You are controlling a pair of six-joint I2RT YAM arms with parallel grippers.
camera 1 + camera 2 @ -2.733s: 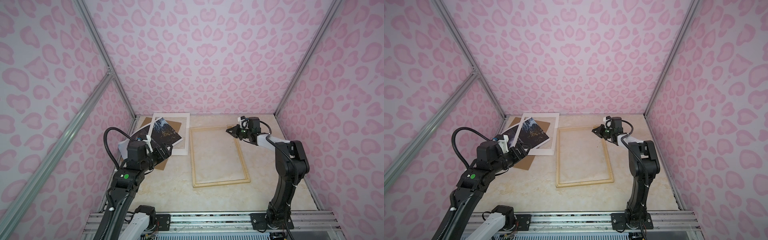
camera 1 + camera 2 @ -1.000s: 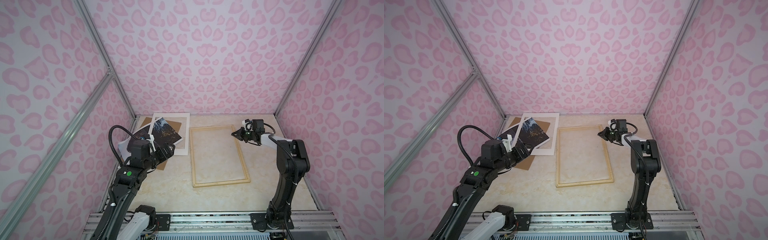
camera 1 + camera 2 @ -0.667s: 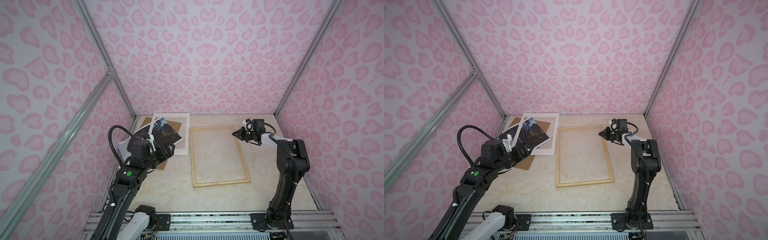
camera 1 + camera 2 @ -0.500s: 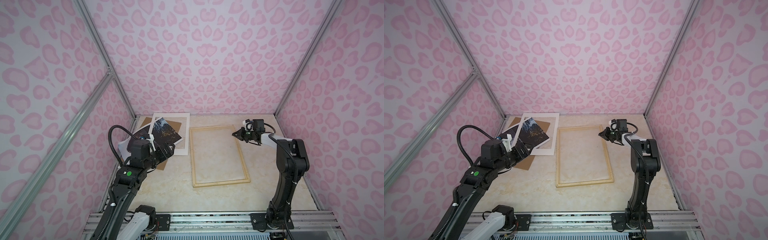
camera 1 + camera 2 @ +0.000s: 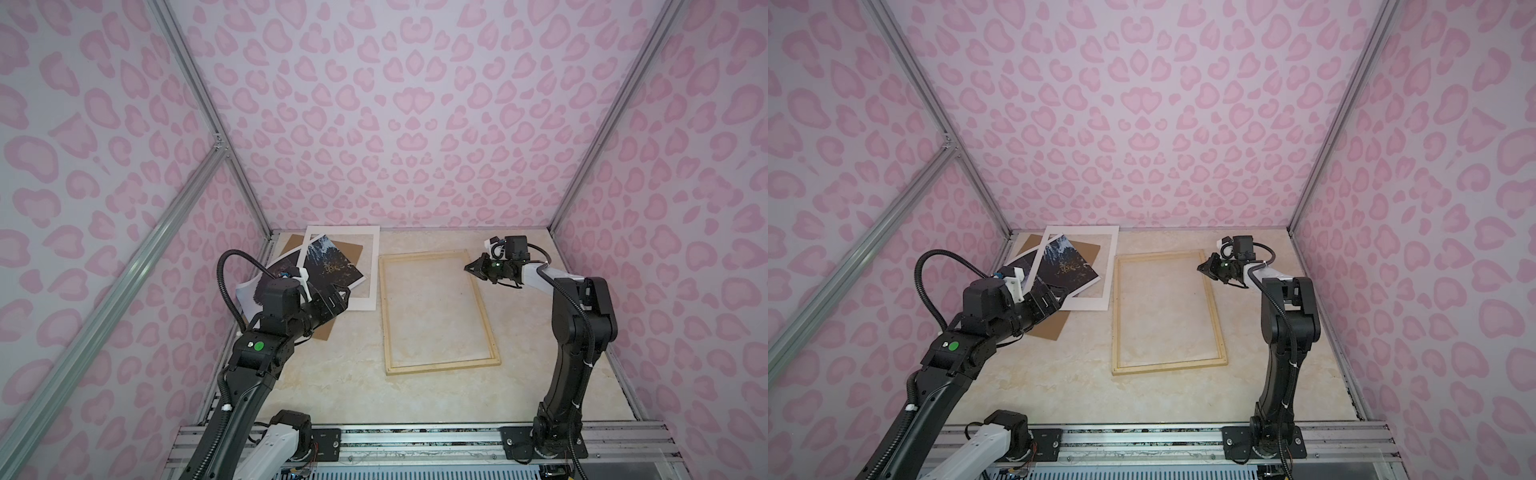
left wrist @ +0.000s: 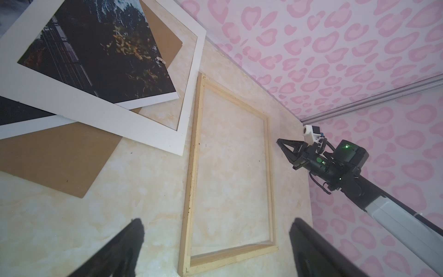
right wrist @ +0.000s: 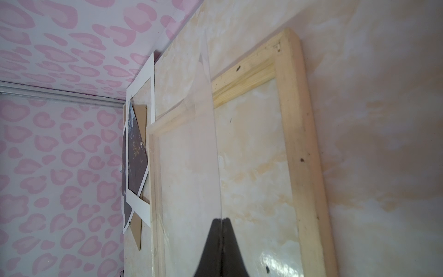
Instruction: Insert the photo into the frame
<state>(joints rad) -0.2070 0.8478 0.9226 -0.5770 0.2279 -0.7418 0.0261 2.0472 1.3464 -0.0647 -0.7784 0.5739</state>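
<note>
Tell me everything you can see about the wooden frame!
The frame is a rectangle of thin pale wood strips, lying flat on the beige marbled table. No picture is inside; the table shows through. Its clear pane seems pinched near the far right corner by the shut right hand. The white mat board lies close beside its left edge.

Frame [image 5: 384,316] of pale bare wood, glossy clear pane [image 7: 191,167]; photo [image 5: 332,266] glossy paper.

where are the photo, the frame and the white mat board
the photo [image 5: 332,266], in a top view, dark printed area
the frame [image 5: 442,365], in a top view, its near wooden rail
the white mat board [image 5: 372,270], in a top view, strip beside the frame
</note>
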